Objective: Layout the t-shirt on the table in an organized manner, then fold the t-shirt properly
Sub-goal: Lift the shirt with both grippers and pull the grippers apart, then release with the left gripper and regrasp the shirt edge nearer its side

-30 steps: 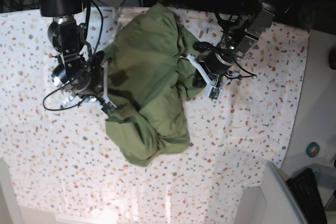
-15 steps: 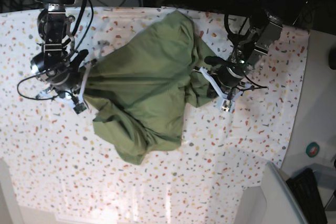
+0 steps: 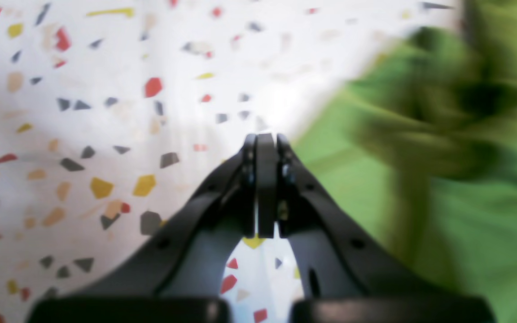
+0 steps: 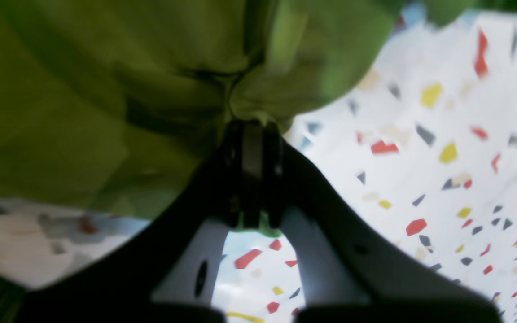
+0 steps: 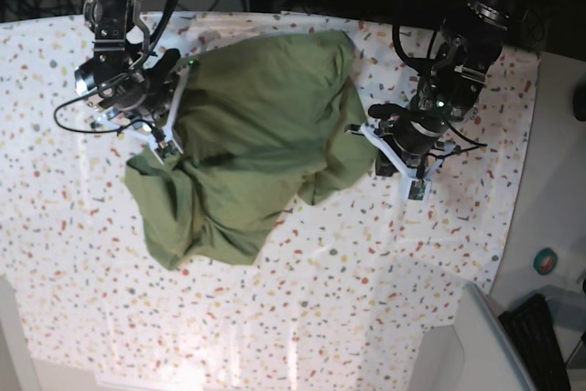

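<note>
Shirt between your two grippers, on the table

In the base view, you have the t-shirt (image 5: 243, 148) bunched on the table (image 5: 385, 254), toward its far side. Your right gripper (image 5: 165, 135) sits at the shirt's left edge, and your left gripper (image 5: 389, 157) stands at its right edge. The near half of the table lies in front of them.

Right gripper (image 4: 253, 134) jaws clamped on cloth, left gripper (image 3: 265, 139) jaws closed on the shirt's edge
</note>
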Controlling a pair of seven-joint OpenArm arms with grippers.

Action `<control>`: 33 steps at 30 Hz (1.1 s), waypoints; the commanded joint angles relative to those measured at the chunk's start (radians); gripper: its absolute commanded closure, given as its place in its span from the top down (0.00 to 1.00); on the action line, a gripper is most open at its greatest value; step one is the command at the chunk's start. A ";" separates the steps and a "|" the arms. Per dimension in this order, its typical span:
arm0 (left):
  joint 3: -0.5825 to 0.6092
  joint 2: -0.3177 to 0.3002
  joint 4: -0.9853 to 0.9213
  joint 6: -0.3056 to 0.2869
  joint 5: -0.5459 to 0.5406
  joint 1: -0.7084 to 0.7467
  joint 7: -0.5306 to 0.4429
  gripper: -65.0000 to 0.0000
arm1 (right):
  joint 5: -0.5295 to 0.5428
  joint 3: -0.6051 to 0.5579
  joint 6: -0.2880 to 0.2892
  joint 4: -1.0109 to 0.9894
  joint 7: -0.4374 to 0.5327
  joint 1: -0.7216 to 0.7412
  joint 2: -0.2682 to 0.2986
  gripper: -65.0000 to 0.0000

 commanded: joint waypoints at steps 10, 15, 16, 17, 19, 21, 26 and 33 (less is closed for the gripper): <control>0.100 0.176 0.134 -0.009 0.010 0.046 0.135 0.00 | 0.011 0.000 -0.007 0.322 0.005 0.013 0.015 0.33; 0.184 0.176 -0.038 -0.006 0.051 0.010 0.135 0.00 | 0.012 -0.006 -0.007 0.110 0.009 0.217 0.055 0.33; 0.181 0.176 -0.067 -0.006 0.081 0.009 0.135 0.00 | 0.014 -0.006 -0.007 0.069 0.009 0.257 0.061 0.33; 0.176 0.176 -0.090 -0.006 0.113 0.007 0.135 0.00 | 0.015 -0.008 -0.007 0.032 0.016 0.296 0.066 0.33; 0.175 0.168 -0.127 -0.006 0.183 0.003 0.135 0.00 | 0.015 -0.008 -0.007 -0.046 0.066 0.359 0.064 0.33; 0.172 0.154 -0.147 -0.006 0.252 -0.002 0.132 0.00 | 0.012 -0.009 -0.007 -0.138 0.117 0.414 0.060 0.33; 0.173 0.150 -0.214 -0.006 0.361 -0.091 0.132 0.00 | 0.012 -0.018 -0.007 -0.298 0.198 0.445 0.035 0.16; 0.172 0.150 -0.429 -0.006 0.386 -0.307 0.128 0.00 | 0.011 -0.031 -0.007 -0.415 0.212 0.389 0.064 0.04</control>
